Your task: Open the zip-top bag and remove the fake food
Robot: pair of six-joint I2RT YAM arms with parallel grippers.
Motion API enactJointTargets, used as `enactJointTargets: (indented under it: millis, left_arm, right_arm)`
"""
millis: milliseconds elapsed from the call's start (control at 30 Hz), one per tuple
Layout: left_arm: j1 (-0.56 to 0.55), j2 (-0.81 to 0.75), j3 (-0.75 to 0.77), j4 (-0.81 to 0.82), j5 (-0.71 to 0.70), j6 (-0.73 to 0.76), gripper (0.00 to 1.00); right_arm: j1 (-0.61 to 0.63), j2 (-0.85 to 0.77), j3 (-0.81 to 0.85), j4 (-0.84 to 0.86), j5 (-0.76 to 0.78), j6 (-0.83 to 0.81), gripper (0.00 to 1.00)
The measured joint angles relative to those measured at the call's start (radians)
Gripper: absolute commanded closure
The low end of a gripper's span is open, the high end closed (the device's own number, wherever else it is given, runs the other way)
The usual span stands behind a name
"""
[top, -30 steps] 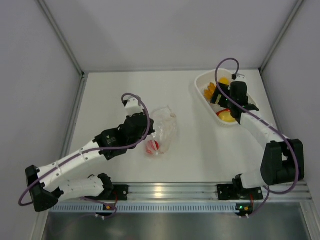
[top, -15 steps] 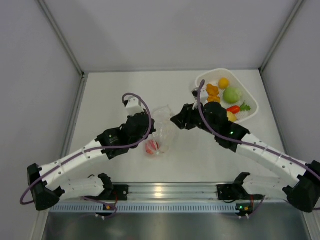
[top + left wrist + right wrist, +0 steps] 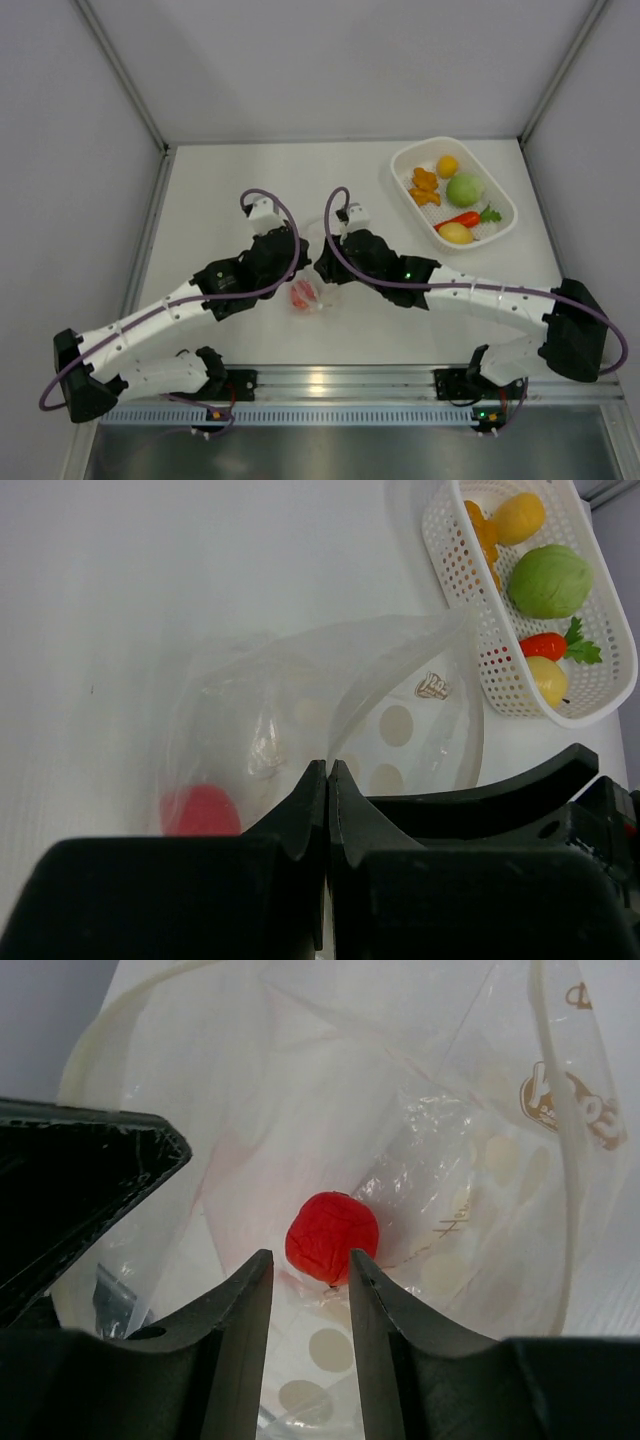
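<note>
Step in hand: we judge this the last removal, with one piece inside the bag and the rest in the basket.
Bag: the clear, crinkly zip-top bag with white dots [image 3: 390, 715] lies on the white table [image 3: 230, 190] between the two arms, its mouth gaping toward the right wrist camera.
Left gripper [image 3: 327, 772]: jaws pressed together, apparently pinching the bag's near lip and propping the mouth open.
Right gripper [image 3: 308, 1258]: fingers parted by a narrow gap at the bag's mouth, lined up on the ball but holding nothing.
In the bag, count: one glossy red plastic ball [image 3: 332, 1237], resting deep against the film.
In the white perforated oval basket [image 3: 452, 570], count: five.
Basket contents: one small orange ball [image 3: 447, 166], one orange lumpy piece [image 3: 425, 186], one pale-green ball [image 3: 465, 189], one red green-stemmed chilli [image 3: 468, 218] and one yellow lemon [image 3: 455, 234].
Next move: we think the right fingers need to go deeper into the mouth until the ball sits between them, then close and draw back, while the left pinch holds so the film does not follow.
</note>
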Motion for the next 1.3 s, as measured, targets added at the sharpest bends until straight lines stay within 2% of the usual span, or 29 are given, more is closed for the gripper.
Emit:
enactJointTargets:
  millis: [400,567,733,1000,1133,1300]
  left_arm:
    - [0.000,-0.097,-0.110,0.008,-0.025,-0.106,1.00]
    - [0.000,-0.106,-0.142,0.008,-0.027,-0.135,1.00]
    - [0.005,-0.129,-0.170,0.005,-0.062,-0.139,1.00]
    - [0.002,-0.257,-0.298,0.006,-0.087,-0.174,1.00]
    - [0.005,-0.282,-0.333,-0.007,-0.118,-0.177,1.00]
    - [0.006,-0.286,-0.365,-0.032,-0.136,-0.183,1.00]
  right_arm:
    - [0.023,0.223,0.065,0.044,0.098,0.139,0.61]
    - [0.036,0.325,0.112,0.051,0.108,0.175,0.56]
    - [0.055,0.383,0.143,0.052,0.085,0.182,0.52]
    - [0.092,0.423,0.143,0.051,0.001,0.161,0.45]
    - [0.121,0.432,0.142,0.051,-0.048,0.148,0.37]
    - [0.133,0.472,0.142,0.056,-0.083,0.147,0.35]
